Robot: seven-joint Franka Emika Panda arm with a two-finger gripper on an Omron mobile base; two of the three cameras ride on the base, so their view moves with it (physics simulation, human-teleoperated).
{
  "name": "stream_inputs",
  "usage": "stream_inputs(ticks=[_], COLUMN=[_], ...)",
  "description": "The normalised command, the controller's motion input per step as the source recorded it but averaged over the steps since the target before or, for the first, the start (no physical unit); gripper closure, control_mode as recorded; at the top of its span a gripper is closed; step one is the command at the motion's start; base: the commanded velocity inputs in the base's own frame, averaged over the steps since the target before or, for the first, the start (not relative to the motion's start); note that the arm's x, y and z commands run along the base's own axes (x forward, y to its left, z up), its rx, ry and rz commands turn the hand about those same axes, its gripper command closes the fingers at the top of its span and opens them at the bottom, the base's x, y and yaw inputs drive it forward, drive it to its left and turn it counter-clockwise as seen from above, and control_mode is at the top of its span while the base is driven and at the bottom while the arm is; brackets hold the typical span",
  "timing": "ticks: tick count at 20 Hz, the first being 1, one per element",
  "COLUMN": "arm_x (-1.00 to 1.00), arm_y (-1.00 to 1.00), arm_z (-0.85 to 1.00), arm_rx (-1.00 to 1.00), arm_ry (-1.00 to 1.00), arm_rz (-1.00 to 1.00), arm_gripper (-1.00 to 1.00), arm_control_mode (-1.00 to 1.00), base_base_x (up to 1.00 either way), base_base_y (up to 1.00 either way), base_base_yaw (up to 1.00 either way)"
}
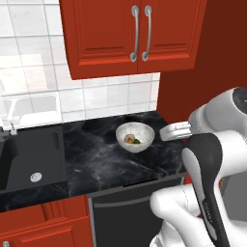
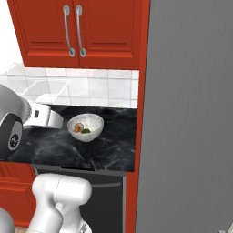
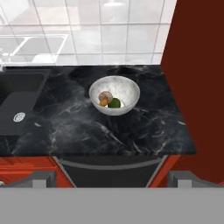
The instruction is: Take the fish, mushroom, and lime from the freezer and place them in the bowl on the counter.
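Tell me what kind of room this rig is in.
A kitchen, rendered: black marble counter with a sink set in, red cabinets over white wall tiles, and a bowl of food.

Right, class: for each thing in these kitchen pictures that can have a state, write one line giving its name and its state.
Round speckled white-grey bowl: upright on the counter, holding food.
Brown-capped mushroom: inside the bowl.
Dark green round lime: inside the bowl, beside the mushroom.
Red upper cabinet doors: closed.
Tall grey brushed-metal freezer: closed.
Pincer: open, empty.
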Motion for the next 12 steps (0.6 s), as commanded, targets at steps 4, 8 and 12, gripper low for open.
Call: stream_inputs(ticks=[4,8,12], arm_x=[0.0,-0.33,0.0], arm_y=[-0.13,-0.01,0.0], arm_z=[0.0,0.07,0.0], arm_rx=[0.0,0.0,0.0], arm_ry=[-0.01,-0.13,0.0], arm_rz=[0.01,0.0,0.0], arm_gripper=[-1.0,-1.0,-1.0], arm_control_mode=[-1.0,-1.0,1.0], base_base_x=[0.0,0.0,-0.99], base_base_y=[0.0,0.0,0.0], base_base_yaw=[0.0,0.0,0.0])
